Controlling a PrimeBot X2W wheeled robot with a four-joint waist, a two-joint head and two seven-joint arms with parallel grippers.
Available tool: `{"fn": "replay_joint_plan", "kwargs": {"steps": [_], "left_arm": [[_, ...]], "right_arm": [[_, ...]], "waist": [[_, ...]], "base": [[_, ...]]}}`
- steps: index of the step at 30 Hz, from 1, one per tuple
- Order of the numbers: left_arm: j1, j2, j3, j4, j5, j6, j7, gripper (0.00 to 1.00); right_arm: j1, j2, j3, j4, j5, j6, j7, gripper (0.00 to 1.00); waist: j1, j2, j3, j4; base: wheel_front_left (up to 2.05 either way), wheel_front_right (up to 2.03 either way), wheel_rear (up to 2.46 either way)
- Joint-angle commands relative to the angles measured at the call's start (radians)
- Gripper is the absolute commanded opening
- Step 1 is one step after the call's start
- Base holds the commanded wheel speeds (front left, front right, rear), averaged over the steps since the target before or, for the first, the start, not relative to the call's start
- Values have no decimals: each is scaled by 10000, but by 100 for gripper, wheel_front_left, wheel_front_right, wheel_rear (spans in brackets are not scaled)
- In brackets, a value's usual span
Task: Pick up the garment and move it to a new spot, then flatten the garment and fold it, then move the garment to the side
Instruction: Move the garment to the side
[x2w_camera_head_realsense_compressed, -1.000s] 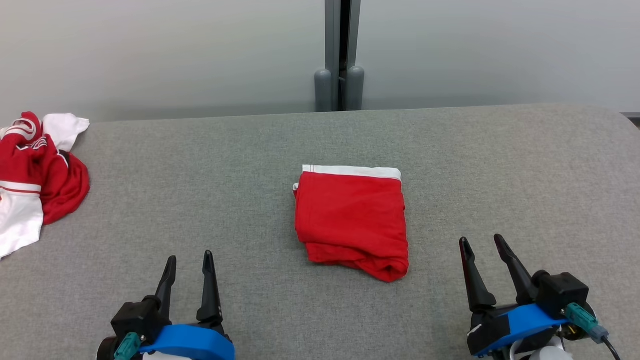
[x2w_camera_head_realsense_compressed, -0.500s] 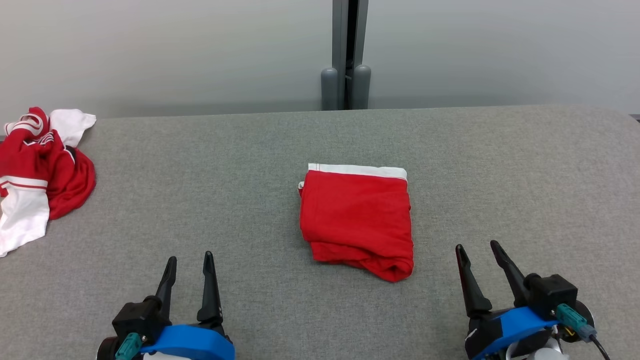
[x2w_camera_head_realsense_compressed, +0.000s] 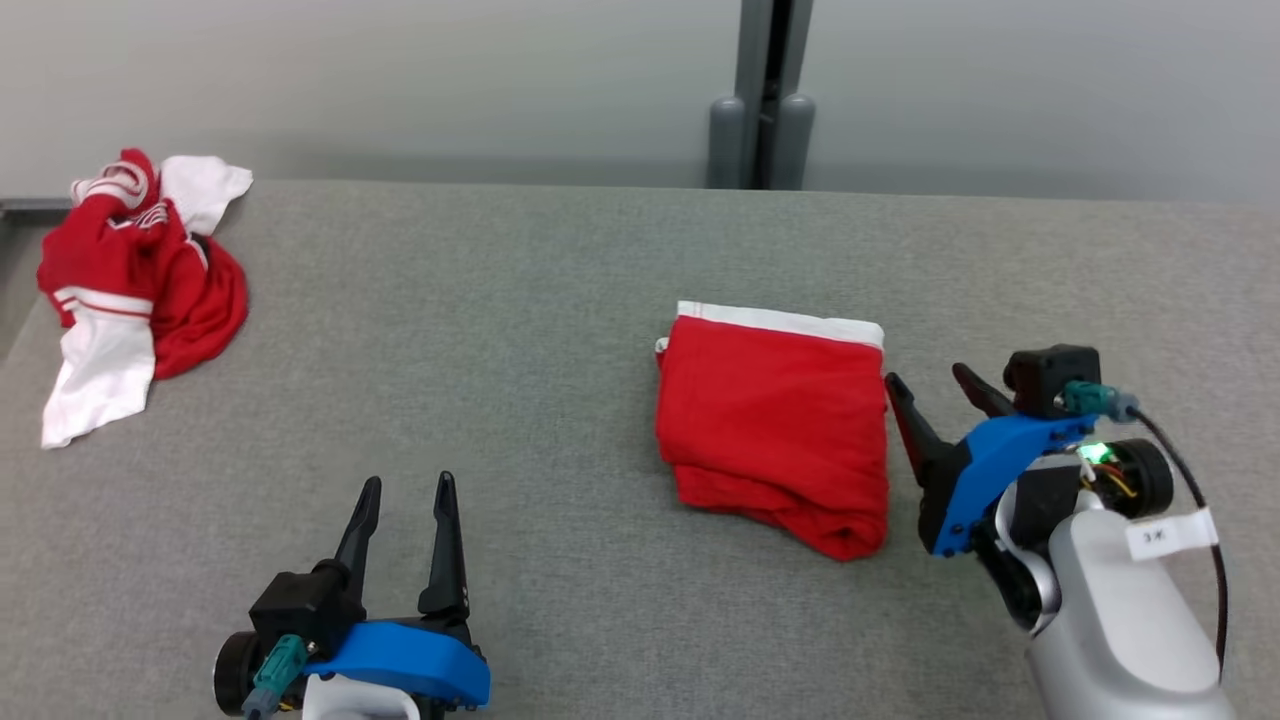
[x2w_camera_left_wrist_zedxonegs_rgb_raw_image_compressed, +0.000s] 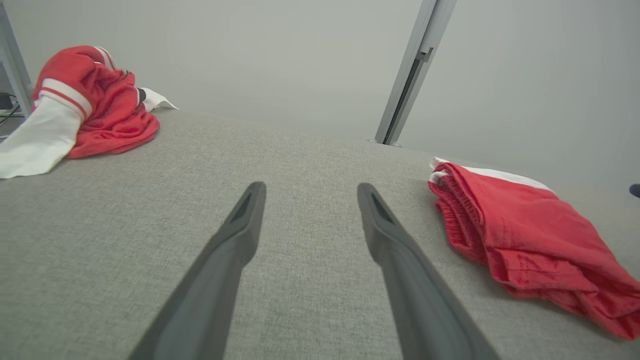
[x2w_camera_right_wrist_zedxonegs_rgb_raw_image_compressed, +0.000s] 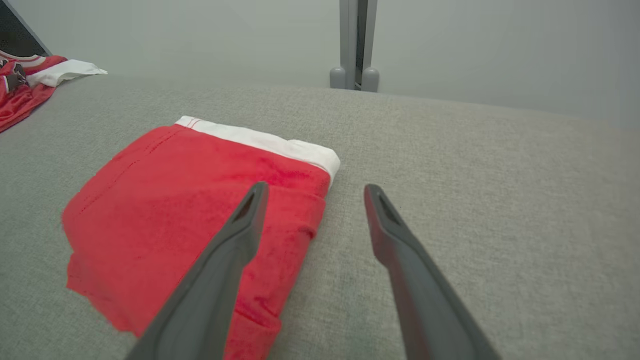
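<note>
Red garment (x2w_camera_head_realsense_compressed: 775, 425): folded soft knit, rough rectangle, white band along its far edge, lying mid-way across the bench (x2w_camera_head_realsense_compressed: 500, 330), which has a grey woven cover. Right end effector (x2w_camera_head_realsense_compressed: 926, 376) fingers apart, just beside the garment's right edge. Left end effector (x2w_camera_head_realsense_compressed: 408, 481) fingers apart, well clear. Crumpled red-and-white jersey (x2w_camera_head_realsense_compressed: 140, 270) at the far-left corner.

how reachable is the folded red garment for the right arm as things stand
Probably yes. The right gripper hangs close beside the folded red garment, at its right edge, with its jaws open. Nothing lies between them on the table, so the way looks free.
</note>
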Motion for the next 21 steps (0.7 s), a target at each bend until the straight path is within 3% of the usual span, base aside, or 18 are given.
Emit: {"fn": "replay_joint_plan", "kwargs": {"steps": [1,11,12,13,15,16,17,21], "left_arm": [[-180,-14,-28,-58,15,-7,-47,100],[-272,-53,-160,-24,-86,-14,-47,100],[-282,-53,-158,-24,-82,-12,-47,100],[-296,-50,-155,-26,-73,-9,-47,100],[-299,-56,-170,-6,0,-9,-47,100],[-309,-57,-192,0,29,-25,-47,100],[-322,-58,-200,5,67,-39,-47,100],[-439,-55,-218,-67,205,-90,-47,100]], "right_arm": [[-333,-137,-132,254,179,1,353,100],[-962,-531,-254,1879,845,1,1950,100],[-977,-509,-255,1955,959,1,1986,71],[-964,-492,-200,2002,1045,1,1981,49],[-998,-497,-56,2006,1214,1,1887,27],[-1044,-503,33,1968,1292,1,1804,7],[-1093,-509,143,1919,1357,1,1717,0],[-1284,-634,458,1674,1542,-1,1207,0]], "waist": [[-1,0,285,348],[-1,0,867,1192],[-1,0,898,1211],[-1,0,921,1219],[-1,0,968,1158],[-1,0,988,1095],[-1,0,1008,1012],[-1,0,1129,499]], "base": [[0,0,0],[0,0,0],[0,0,0],[0,0,0],[0,0,0],[0,0,0],[0,0,0],[0,0,0]]}}
